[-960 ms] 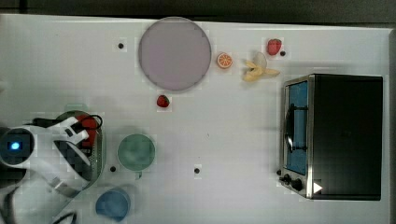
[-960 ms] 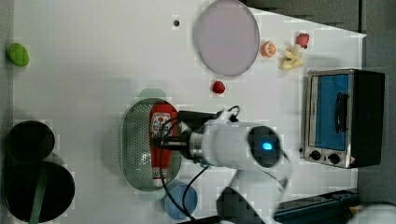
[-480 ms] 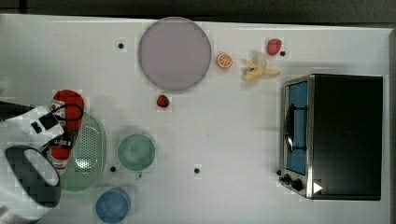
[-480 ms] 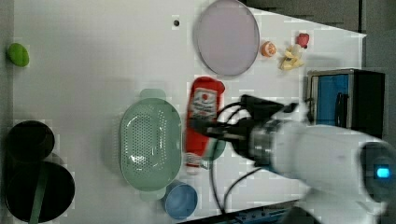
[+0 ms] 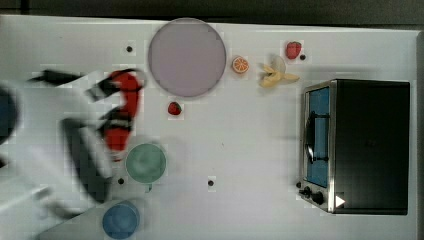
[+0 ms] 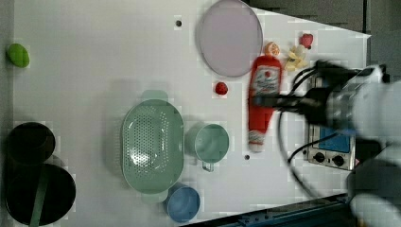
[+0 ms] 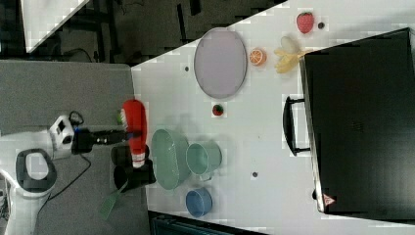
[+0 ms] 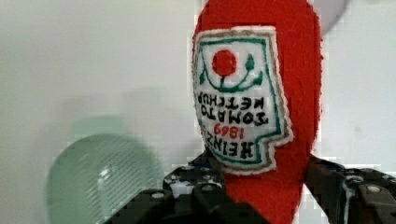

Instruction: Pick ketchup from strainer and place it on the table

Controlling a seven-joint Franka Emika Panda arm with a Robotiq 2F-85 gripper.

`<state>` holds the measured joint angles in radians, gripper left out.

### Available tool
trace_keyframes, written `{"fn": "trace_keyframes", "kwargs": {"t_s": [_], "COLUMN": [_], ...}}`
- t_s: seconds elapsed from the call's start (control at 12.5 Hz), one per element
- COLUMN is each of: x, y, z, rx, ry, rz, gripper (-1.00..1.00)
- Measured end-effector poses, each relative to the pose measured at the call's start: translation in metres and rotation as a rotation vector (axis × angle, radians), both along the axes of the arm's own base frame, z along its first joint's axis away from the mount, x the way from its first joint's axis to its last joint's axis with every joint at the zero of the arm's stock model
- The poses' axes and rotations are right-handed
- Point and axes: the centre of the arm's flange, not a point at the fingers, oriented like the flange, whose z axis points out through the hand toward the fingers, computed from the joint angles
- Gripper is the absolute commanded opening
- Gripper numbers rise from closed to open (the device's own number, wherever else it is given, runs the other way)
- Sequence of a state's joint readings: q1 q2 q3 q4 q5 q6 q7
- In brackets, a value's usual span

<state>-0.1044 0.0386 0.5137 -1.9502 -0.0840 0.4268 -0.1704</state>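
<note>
Carry step: gripper point(image 6: 265, 100) clamped on ketchup point(image 6: 263, 101), clear of strainer point(image 6: 152, 145); next, lower onto toaster oven, release.

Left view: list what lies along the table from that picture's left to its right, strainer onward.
Strainer → green cup → ketchup held off the table in the gripper → toaster oven.

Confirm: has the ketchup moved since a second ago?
Yes. In the left view the ketchup, held in the pincer, has left the strainer and shifted toward the left view's right, now past the green cup, near the lilac plate.
</note>
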Motion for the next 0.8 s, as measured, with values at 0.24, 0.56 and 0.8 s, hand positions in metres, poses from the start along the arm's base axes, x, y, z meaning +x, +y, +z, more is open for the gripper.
{"fn": "trace_keyframes", "kwargs": {"t_s": [0.24,0.56,0.8], "x": [0.037,0.046,0.027], "y": [-0.113,-0.249,-0.303], "z": [-0.011,-0.033,-0.061], "rx": [-0.008,-0.016,-0.016], "ry": [0.025,0.074,0.12], "rz": [-0.093,-0.205,-0.286], "gripper": [0.13,0.13,0.13]}}
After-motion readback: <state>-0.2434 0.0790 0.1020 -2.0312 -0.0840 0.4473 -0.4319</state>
